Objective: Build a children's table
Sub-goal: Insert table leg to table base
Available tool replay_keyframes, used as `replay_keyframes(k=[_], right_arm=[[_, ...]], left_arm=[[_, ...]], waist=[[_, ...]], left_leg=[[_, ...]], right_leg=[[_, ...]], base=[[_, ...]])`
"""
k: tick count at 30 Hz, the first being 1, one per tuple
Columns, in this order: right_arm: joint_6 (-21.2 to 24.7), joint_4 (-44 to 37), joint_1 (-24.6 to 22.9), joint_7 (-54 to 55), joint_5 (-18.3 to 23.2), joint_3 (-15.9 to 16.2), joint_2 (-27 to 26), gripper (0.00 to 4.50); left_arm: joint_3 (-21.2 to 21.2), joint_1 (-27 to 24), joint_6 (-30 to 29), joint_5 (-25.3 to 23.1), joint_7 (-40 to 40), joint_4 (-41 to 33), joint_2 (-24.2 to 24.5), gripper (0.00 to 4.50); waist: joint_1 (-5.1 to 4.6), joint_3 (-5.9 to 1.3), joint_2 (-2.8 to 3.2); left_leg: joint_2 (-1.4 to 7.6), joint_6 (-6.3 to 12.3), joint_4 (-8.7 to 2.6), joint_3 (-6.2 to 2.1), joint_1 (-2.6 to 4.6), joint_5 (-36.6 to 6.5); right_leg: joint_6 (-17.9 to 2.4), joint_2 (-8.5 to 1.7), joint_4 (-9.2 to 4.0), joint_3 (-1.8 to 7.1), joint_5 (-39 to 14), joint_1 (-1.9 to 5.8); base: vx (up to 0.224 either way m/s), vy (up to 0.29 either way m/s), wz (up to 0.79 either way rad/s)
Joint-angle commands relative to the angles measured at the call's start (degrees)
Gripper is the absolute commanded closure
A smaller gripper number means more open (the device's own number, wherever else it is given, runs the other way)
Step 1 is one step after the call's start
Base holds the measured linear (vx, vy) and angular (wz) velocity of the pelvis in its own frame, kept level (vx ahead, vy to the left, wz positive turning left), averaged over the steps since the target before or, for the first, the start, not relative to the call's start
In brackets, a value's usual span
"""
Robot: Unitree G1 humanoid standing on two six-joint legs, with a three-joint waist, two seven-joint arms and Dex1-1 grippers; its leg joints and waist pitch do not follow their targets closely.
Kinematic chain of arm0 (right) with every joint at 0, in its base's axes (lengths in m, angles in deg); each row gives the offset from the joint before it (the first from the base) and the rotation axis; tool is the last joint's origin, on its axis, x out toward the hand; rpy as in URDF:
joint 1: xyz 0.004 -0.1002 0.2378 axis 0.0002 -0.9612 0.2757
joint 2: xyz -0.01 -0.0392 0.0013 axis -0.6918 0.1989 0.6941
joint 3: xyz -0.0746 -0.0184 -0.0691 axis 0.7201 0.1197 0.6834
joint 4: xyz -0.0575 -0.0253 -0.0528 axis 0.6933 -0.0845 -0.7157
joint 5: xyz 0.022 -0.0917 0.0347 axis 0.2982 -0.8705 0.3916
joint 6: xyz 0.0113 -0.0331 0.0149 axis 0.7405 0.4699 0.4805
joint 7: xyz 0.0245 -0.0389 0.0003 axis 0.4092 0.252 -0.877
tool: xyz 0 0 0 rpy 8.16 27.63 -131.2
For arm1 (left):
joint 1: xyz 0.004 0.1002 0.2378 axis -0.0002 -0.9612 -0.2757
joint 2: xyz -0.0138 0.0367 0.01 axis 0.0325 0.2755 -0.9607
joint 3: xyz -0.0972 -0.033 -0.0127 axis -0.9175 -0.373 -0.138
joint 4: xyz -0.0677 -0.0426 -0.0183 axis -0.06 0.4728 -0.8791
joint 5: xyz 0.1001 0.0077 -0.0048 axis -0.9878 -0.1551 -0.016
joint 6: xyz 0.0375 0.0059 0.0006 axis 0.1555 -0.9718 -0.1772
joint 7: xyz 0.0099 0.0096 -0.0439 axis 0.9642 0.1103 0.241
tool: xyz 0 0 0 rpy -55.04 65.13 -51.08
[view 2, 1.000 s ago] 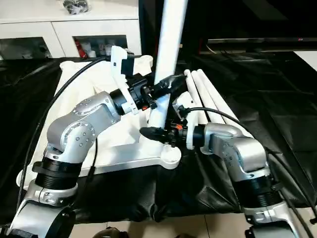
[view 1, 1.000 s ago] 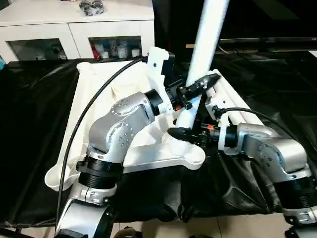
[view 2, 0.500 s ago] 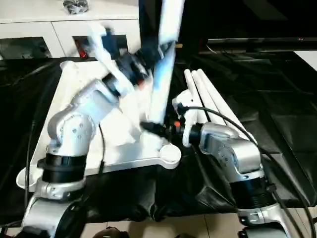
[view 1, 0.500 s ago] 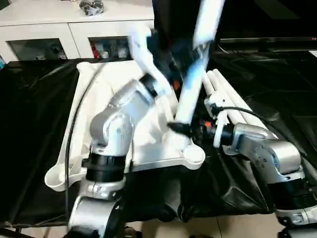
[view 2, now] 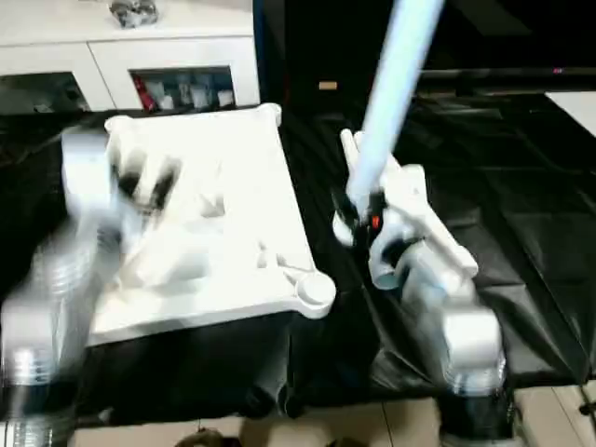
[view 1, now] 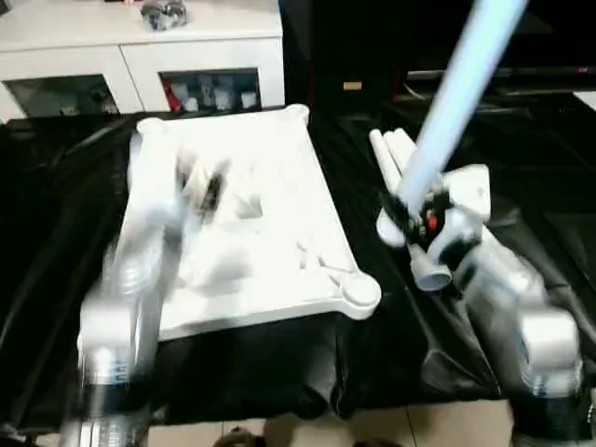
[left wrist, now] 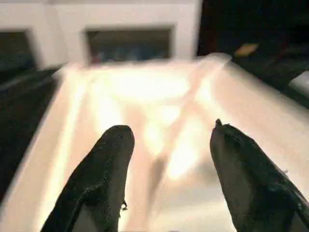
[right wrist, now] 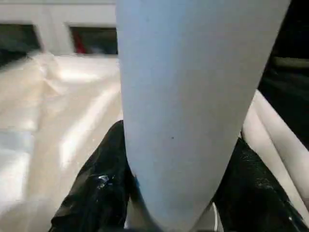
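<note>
Right hand [view 1: 416,226] grasps a leg [view 1: 456,102] beside the spare legs [view 1: 389,154]; left hand [left wrist: 166,159], released, hovers over the tabletop [view 1: 279,186].

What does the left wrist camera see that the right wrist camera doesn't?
Left wrist view: two black fingers standing apart with nothing between them. Right wrist view: black fingers gripping a long white tapered tube leg, with spare white tube legs beside it. Both show the white plastic rectangular tabletop and the white cabinet behind.
</note>
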Motion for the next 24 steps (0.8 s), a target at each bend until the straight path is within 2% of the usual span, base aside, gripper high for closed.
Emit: replay_keyframes(k=[1, 3, 4, 5, 6, 7, 8, 9, 10, 11, 12, 13, 14, 15, 16, 17, 18, 19, 20, 21, 22, 23, 24], right_arm=[[-1.4, -2.1, -0.5, 1.0, -3.2, 2.1, 0.7, 2.61], [-2.1, -1.8, -0.8, 0.9, -4.5, 3.3, 1.1, 2.61], [-3.2, -1.3, -0.9, 0.9, -5.5, 4.3, 0.9, 2.61], [-3.7, -0.9, -0.8, 1.3, -6.0, 4.6, 0.5, 2.61], [-4.0, -0.4, -0.6, 1.8, -6.1, 4.6, -0.1, 2.61], [-4.9, 0.7, 0.1, 2.6, -6.5, 4.8, -0.7, 2.61], [-5.2, 1.0, 0.4, 2.7, -6.7, 5.0, -0.8, 2.61], [-5.2, 1.0, 0.4, 2.7, -6.7, 5.0, -0.8, 2.61], [-5.5, 1.3, 0.5, 2.7, -6.0, 4.6, -1.3, 2.61], [-5.0, 1.6, 0.8, 2.6, -4.8, 3.8, -2.1, 2.61], [-4.8, 2.0, 1.1, 2.6, -3.8, 3.0, -2.6, 2.61], [-4.9, 2.2, 1.2, 2.5, -3.4, 2.6, -3.0, 2.61], [-5.0, 2.3, 1.3, 2.5, -3.2, 2.4, -3.1, 2.61], [-5.4, 2.6, 1.3, 3.1, -3.5, 1.8, -3.3, 2.61], [-5.4, 2.6, 1.3, 3.2, -3.6, 1.8, -3.3, 2.61], [-6.7, 3.0, 1.2, 4.6, -4.3, 1.0, -3.8, 2.61], [-7.1, 3.2, 1.1, 5.0, -4.6, 0.8, -3.9, 2.61], [-7.6, 3.3, 1.1, 5.0, -4.5, 0.6, -4.2, 2.61], [-8.5, 3.3, 1.0, 4.8, -4.1, 0.5, -4.4, 2.61], [-9.3, 3.3, 0.8, 4.4, -3.7, 0.4, -4.6, 2.61], [-9.7, 3.2, 0.6, 4.6, -3.8, 0.5, -4.7, 2.61], [-10.9, 3.4, 0.2, 4.2, -4.0, 0.6, -4.7, 2.61], [-11.0, 3.4, 0.2, 4.2, -4.0, 0.6, -4.7, 2.61]], left_arm=[[1.7, -0.4, 2.4, -4.0, 2.6, -3.6, -0.1, 1.57], [2.8, -0.7, 2.1, -5.7, 3.7, -4.1, -0.1, 1.57], [4.0, -1.1, 2.7, -7.3, 4.7, -4.6, -0.7, 1.57], [5.0, -1.1, 3.2, -8.3, 5.5, -4.8, -1.1, 1.57], [5.8, -1.0, 3.7, -9.1, 6.0, -4.8, -1.5, 1.57], [6.5, -0.5, 3.4, -8.9, 6.2, -3.3, -2.5, 1.57], [6.2, -0.4, 3.3, -8.0, 6.0, -2.8, -3.2, 1.57], [6.2, -0.4, 3.3, -8.0, 6.0, -2.8, -3.2, 1.57], [6.1, -0.4, 3.5, -7.5, 5.6, -2.6, -3.5, 1.57], [5.4, -0.3, 2.7, -6.7, 5.6, -2.5, -4.0, 1.57], [5.2, 0.0, 2.2, -7.3, 6.2, -2.1, -3.8, 1.57], [5.2, 0.1, 2.0, -8.0, 6.6, -1.9, -3.6, 1.57], [5.2, 0.2, 1.9, -8.5, 6.8, -1.7, -3.5, 1.57], [5.4, 0.2, 2.5, -8.8, 6.7, -1.6, -3.3, 1.57], [5.4, 0.2, 2.6, -8.8, 6.7, -1.6, -3.3, 1.57], [5.7, 0.0, 2.8, -9.0, 6.4, -1.6, -3.2, 1.57], [5.8, 0.0, 2.7, -9.1, 6.3, -1.6, -3.2, 1.57], [5.7, -0.1, 2.5, -8.8, 6.0, -1.6, -3.4, 1.57], [5.6, -0.1, 2.8, -7.9, 5.2, -1.4, -3.6, 1.57], [5.6, -0.1, 3.1, -7.0, 4.2, -1.2, -3.9, 1.57], [6.1, -0.1, 3.5, -6.3, 2.7, -0.9, -3.8, 1.57], [7.9, 0.0, 4.9, -4.6, -1.6, -0.1, -3.5, 1.57], [8.0, 0.0, 5.0, -4.5, -1.7, -0.1, -3.5, 1.57]], waist=[[-0.18, -3.79, -0.44], [-0.30, -3.50, -0.35], [0.17, -2.86, -1.18], [-0.39, -3.72, 0.66], [-1.00, -3.29, 0.54], [-2.19, -3.07, 1.67], [-2.63, -2.48, 1.92], [-2.93, -2.42, 1.56], [-3.31, -2.58, 0.86], [-3.36, -2.45, -0.46], [-2.64, -2.26, -1.68], [-1.19, -2.19, -2.67], [0.48, -2.75, -2.44], [1.58, -3.55, -2.14], [1.60, -3.72, -2.04], [1.52, -4.16, -0.84], [0.79, -4.01, -0.53], [0.18, -4.21, 0.24], [-0.18, -4.00, 0.25], [-0.36, -3.83, 0.52], [-0.58, -3.57, 0.31], [-0.67, -3.25, 0.24], [-0.82, -3.14, -0.23]], left_leg=[[3.70, -1.47, -5.03, -2.25, 1.72, -17.2], [3.79, -2.01, -5.29, -2.52, 1.63, -19.2], [2.91, 0.10, -6.58, -5.08, -1.55, -21.0], [3.50, 0.14, -6.89, -6.65, -0.98, -24.0], [4.22, -0.31, -7.18, -8.03, -0.54, -26.7], [5.59, -2.70, -8.54, -11.22, -0.29, -34.2], [5.46, -4.72, -9.86, -12.86, -0.46, -41.6], [4.95, -5.27, -9.96, -13.46, -0.62, -44.0], [4.41, -6.09, -7.93, -12.41, 0.48, -44.4], [1.83, -5.70, -3.52, -8.51, 2.09, -37.0], [-0.73, -3.19, -0.54, -6.19, 2.14, -27.7], [-0.85, 1.07, 2.98, -5.00, 0.53, -9.9], [0.64, 3.12, 2.86, -6.16, -2.45, -3.8], [1.55, 4.54, 1.10, -6.64, -2.42, -2.6], [1.48, 5.77, 0.16, -6.47, -2.37, -1.4], [1.98, 8.45, -1.66, -5.67, -0.59, 0.5], [2.42, 9.50, -2.21, -5.31, 0.00, 0.7], [3.09, 10.68, -2.52, -5.20, 1.06, 0.2], [3.62, 10.34, -2.83, -5.35, 1.18, -2.0], [4.30, 6.65, -3.55, -5.42, 1.54, -9.3], [4.19, 2.09, -4.17, -5.11, 1.96, -16.9], [3.76, -1.34, -4.66, -4.69, 2.33, -22.6], [3.56, -2.40, -4.83, -4.43, 2.48, -24.8]], right_leg=[[-5.7, -3.26, -5.13, 3.12, -20.7, 1.76], [-4.8, -3.30, -5.38, 3.01, -23.1, 1.78], [-4.9, -4.24, -4.02, 0.39, -23.4, 3.94], [-4.1, -3.69, -3.79, -0.92, -22.0, 4.10], [-4.7, -3.44, -4.02, -0.86, -19.6, 3.42], [-6.1, -2.32, -2.37, -1.37, -15.3, 4.11], [-6.2, -1.67, -0.76, -0.85, -12.7, 4.07], [-6.5, -1.79, -0.43, -0.54, -12.6, 4.25], [-6.7, -2.64, -2.42, 0.73, -17.4, 3.29], [-6.6, -4.72, -6.83, 2.18, -28.9, 1.06], [-4.5, -6.60, -9.03, 2.20, -39.2, 0.76], [-0.2, -10.12, -10.75, 4.66, -52.9, 2.06], [0.8, -12.32, -8.86, 6.82, -50.1, 4.51], [-2.8, -11.29, -7.00, 6.83, -39.6, 4.97], [-5.4, -9.71, -6.05, 6.01, -33.0, 5.00], [-9.8, -6.21, -4.31, 3.91, -21.2, 3.14], [-11.5, -4.55, -3.66, 2.91, -17.6, 2.43], [-13.2, -2.74, -2.60, 2.05, -12.5, 2.00], [-13.4, -2.23, -2.47, 2.04, -11.5, 1.71], [-12.5, -1.86, -2.62, 2.27, -11.8, 1.70], [-11.4, -2.13, -3.13, 2.65, -13.2, 1.62], [-10.0, -2.40, -3.77, 2.84, -16.1, 1.41], [-9.1, -2.50, -4.08, 2.96, -18.0, 1.36]], base=[[0.000, 0.000, 0.00], [0.000, 0.000, 0.00], [0.000, 0.000, 0.00], [-0.033, -0.008, 0.28], [-0.025, -0.036, 0.53], [-0.025, -0.036, 0.53], [-0.021, -0.070, 0.54], [-0.022, -0.098, 0.60], [-0.022, -0.098, 0.60], [-0.014, -0.142, 0.50], [-0.009, -0.132, 0.13], [-0.009, -0.132, 0.13], [0.008, -0.061, -0.11], [0.000, 0.000, 0.00], [0.000, 0.000, 0.00], [0.000, 0.000, 0.00], [-0.023, 0.060, 0.12], [-0.023, 0.060, 0.12], [-0.015, 0.074, 0.06], [-0.032, 0.066, 0.09], [-0.032, 0.066, 0.09], [-0.036, 0.052, 0.11], [0.000, 0.000, 0.00]])
